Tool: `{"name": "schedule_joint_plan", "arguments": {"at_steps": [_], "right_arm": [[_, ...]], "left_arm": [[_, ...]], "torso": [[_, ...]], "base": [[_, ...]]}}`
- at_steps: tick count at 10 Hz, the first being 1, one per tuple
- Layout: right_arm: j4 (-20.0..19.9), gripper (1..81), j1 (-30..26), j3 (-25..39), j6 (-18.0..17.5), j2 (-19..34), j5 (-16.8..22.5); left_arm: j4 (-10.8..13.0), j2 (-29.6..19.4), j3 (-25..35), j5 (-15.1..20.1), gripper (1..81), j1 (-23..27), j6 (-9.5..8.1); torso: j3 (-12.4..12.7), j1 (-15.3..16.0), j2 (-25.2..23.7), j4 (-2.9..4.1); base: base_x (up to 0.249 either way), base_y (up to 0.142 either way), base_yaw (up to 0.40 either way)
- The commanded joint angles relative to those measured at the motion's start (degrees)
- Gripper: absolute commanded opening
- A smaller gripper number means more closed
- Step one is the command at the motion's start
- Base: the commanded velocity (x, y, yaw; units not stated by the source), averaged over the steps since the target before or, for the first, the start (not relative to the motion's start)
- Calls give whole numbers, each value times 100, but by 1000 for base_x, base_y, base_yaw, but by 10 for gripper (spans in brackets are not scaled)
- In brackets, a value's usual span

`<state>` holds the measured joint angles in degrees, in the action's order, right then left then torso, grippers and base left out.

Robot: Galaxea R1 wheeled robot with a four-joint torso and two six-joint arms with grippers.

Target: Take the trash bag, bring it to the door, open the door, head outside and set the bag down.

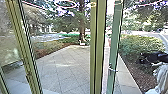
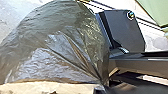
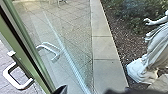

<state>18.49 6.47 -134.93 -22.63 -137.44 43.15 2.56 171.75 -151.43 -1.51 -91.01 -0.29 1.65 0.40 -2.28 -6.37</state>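
Observation:
The trash bag [image 2: 57,50], dark and shiny, bulges large in the left wrist view. Its folds draw together at my left gripper [image 2: 103,86], which is closed on the gathered plastic. Ahead in the head view stands the glass door, its green edge upright [image 1: 115,45] bearing a small handle [image 1: 112,69]. In the right wrist view a pale loop handle [image 3: 17,77] sits on the green door frame [image 3: 32,57], and its twin shows through or in the glass. A dark part of my right gripper [image 3: 61,90] is near that frame.
Outside lie square paving slabs [image 1: 62,67] and a tree trunk [image 1: 82,22]. A hedge [image 1: 140,45] and mulch bed border the paving on the right, where a white statue [image 3: 150,55] stands. Another frame post [image 1: 97,47] rises left of the green upright.

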Motion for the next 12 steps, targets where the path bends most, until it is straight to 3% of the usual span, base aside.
{"name": "schedule_joint_plan", "arguments": {"at_steps": [1,3,5,12], "right_arm": [[796,811,-1064,-217,267,345,-281],[831,811,-1002,-191,521,504,-351],[875,811,-914,-234,768,697,-764],[1630,811,-888,-850,760,724,-1836]], "left_arm": [[-45,9,35,301,10,246,-23],[-36,26,43,301,10,246,-23],[-27,52,35,301,10,246,-15],[-27,79,43,309,10,237,-15]], "torso": [[0,0,0,0],[0,2,0,0],[0,2,0,0],[0,2,0,0]], "base": [[0,0,0],[0,0,0],[0,0,0],[0,0,0]]}}
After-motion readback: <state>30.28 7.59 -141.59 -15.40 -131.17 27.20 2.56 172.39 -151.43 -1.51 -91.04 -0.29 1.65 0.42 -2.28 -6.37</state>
